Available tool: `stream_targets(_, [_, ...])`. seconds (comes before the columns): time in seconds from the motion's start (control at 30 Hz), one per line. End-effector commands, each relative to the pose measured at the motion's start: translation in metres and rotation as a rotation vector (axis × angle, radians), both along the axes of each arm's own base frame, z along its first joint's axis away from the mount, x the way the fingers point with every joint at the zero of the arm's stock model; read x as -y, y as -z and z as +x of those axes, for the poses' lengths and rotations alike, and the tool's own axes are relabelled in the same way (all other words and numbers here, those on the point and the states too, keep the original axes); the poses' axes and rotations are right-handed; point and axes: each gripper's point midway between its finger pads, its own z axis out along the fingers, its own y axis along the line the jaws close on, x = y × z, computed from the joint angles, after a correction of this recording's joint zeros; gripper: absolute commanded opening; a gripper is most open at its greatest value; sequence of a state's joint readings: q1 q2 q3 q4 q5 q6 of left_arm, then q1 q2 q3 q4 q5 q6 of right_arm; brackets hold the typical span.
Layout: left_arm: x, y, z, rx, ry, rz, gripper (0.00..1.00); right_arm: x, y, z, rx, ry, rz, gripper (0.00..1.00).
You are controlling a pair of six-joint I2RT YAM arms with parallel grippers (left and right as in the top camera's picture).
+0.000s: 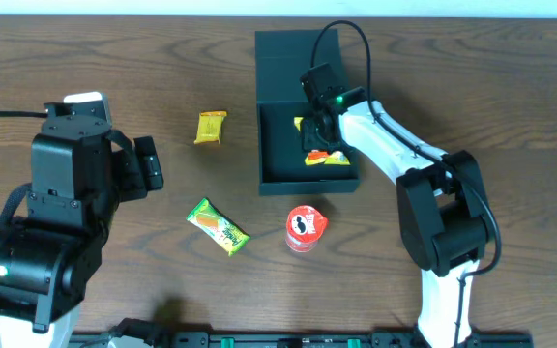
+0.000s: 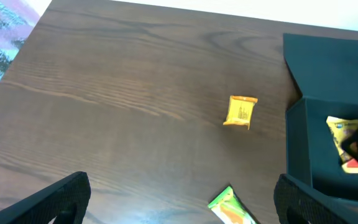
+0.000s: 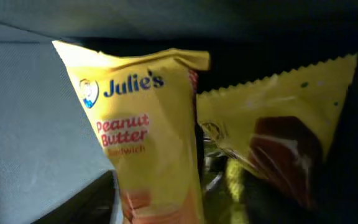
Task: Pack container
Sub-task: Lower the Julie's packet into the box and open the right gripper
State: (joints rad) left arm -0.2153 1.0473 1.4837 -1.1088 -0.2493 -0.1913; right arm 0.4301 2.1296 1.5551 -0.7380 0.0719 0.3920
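The dark container (image 1: 263, 145) stands open at the back centre, its flap lid (image 1: 293, 53) folded back. It also shows in the left wrist view (image 2: 298, 143). My right gripper (image 1: 318, 129) is down inside it. In the right wrist view it (image 3: 166, 208) is open around a yellow Julie's peanut butter packet (image 3: 145, 124). A second yellow packet (image 3: 272, 137) lies beside it in the box. My left gripper (image 2: 182, 205) is open and empty over the table, left of the box (image 1: 149, 164).
A small yellow packet (image 1: 210, 128) lies on the table left of the box, also in the left wrist view (image 2: 240, 112). A green packet (image 1: 218, 226) lies nearer the front. A small red can (image 1: 306, 229) stands just in front of the box.
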Motion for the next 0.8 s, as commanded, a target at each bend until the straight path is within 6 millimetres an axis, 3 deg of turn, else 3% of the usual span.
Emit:
stream_targets(0.0, [0.001, -0.009, 0.001, 0.029, -0.008, -0.026, 0.95, 0.008, -0.005, 0.011, 0.032, 0.032, -0.019, 0.78])
stream_targets(0.13, [0.001, -0.009, 0.001, 0.032, -0.010, -0.028, 0.95, 0.000, -0.011, 0.014, 0.039, 0.022, 0.014, 0.81])
stream_targets(0.3, [0.001, -0.009, 0.001, 0.032, -0.010, -0.028, 0.95, -0.016, -0.036, 0.027, 0.069, -0.017, 0.076, 0.82])
stream_targets(0.43, [0.001, -0.009, 0.001, 0.032, -0.010, -0.028, 0.96, -0.026, -0.065, 0.032, 0.087, -0.067, 0.079, 0.72])
stream_targets(0.53, [0.001, -0.009, 0.001, 0.032, -0.011, -0.028, 0.95, -0.030, -0.074, 0.026, 0.066, -0.077, 0.075, 0.47])
stream_targets(0.63, [0.001, -0.009, 0.001, 0.032, -0.011, -0.028, 0.96, -0.037, -0.065, 0.015, 0.015, -0.096, 0.111, 0.15])
stream_targets(0.77, [0.001, -0.009, 0.001, 0.032, -0.011, -0.028, 0.95, -0.042, -0.052, 0.010, -0.016, -0.107, 0.140, 0.07])
